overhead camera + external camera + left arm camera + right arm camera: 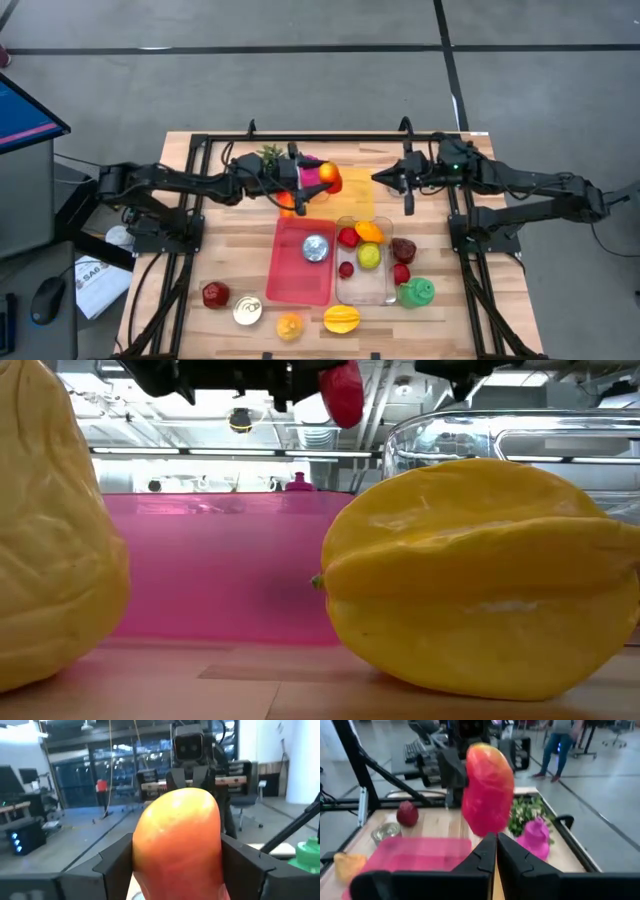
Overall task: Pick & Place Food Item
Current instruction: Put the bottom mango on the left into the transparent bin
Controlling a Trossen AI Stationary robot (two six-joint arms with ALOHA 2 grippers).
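In the low view a starfruit (480, 575) hides most of the table, while above the wooden top the left gripper (300, 190) clamps a mango (329, 177) and the right gripper (405, 182) hangs closed, empty.

Left gripper (312, 178) raised, clamped; right gripper (392, 180) closed.

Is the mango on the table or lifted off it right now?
Lifted. The left tool grips the mango between its fingers; the low view shows it hanging in the air beyond the pink tray.
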